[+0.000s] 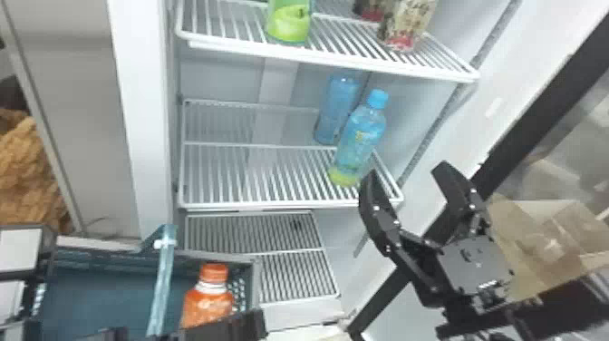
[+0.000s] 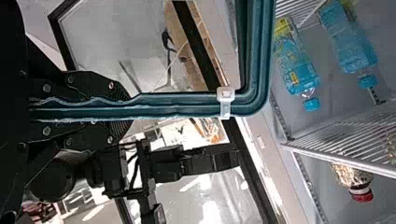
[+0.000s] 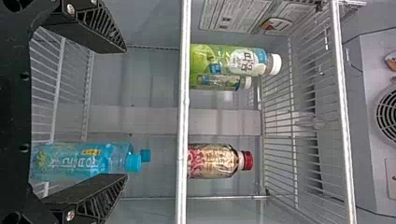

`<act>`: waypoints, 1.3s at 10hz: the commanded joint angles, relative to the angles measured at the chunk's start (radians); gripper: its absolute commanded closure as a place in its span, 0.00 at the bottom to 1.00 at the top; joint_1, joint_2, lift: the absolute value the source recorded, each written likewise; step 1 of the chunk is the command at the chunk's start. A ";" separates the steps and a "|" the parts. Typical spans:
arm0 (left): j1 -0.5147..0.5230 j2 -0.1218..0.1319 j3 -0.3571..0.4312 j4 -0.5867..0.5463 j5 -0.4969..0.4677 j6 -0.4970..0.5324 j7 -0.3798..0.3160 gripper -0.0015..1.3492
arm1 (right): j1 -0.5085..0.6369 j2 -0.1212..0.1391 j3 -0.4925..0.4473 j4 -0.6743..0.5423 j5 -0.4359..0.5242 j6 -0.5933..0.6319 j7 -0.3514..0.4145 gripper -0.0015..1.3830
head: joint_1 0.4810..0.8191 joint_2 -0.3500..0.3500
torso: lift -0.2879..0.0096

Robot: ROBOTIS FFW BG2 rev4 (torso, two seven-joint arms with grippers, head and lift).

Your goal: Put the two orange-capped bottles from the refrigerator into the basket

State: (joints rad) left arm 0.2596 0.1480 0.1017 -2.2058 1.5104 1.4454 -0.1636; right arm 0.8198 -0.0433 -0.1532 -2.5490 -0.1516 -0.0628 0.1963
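At the lower left, the teal basket (image 1: 104, 290) holds an orange bottle (image 1: 207, 308) with an orange cap, standing near its right end. My left gripper (image 1: 222, 327) is at the bottom edge beside the basket; in the left wrist view the left gripper (image 2: 122, 108) is shut on the basket's teal bar (image 2: 182, 105). My right gripper (image 1: 403, 179) stands open with nothing between its fingers, at the refrigerator's right side, just right of the front blue-capped bottle. In the right wrist view the right gripper (image 3: 123, 112) has its fingers wide apart, facing the shelves.
Two blue bottles (image 1: 358, 136) stand on the middle shelf's right side. The upper shelf (image 1: 340, 43) holds green bottles (image 3: 229, 60) and a red-capped bottle (image 3: 215, 161). The door frame (image 1: 534, 109) slants behind my right arm, near a cardboard box (image 1: 557, 240).
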 commanded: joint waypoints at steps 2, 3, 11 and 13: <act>0.023 -0.002 -0.002 -0.009 -0.005 -0.010 -0.001 0.84 | -0.010 0.003 0.004 0.037 -0.026 -0.058 -0.003 0.08 | 0.63 0.00 | 0.00; 0.023 -0.002 -0.006 -0.014 -0.007 -0.010 -0.001 0.84 | -0.012 0.003 0.006 0.044 -0.028 -0.062 -0.003 0.08 | 0.63 0.00 | 0.00; 0.032 0.012 -0.050 -0.058 -0.011 -0.022 0.003 0.84 | -0.049 0.003 0.038 0.138 -0.044 -0.185 -0.023 0.08 | 0.63 0.00 | 0.00; 0.035 0.012 -0.058 -0.061 -0.009 -0.022 0.003 0.84 | -0.030 0.005 0.036 0.135 -0.062 -0.197 -0.038 0.08 | 0.63 0.00 | 0.00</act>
State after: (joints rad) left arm 0.2934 0.1595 0.0452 -2.2653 1.5018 1.4238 -0.1619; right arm 0.7852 -0.0396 -0.1174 -2.4118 -0.2099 -0.2560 0.1585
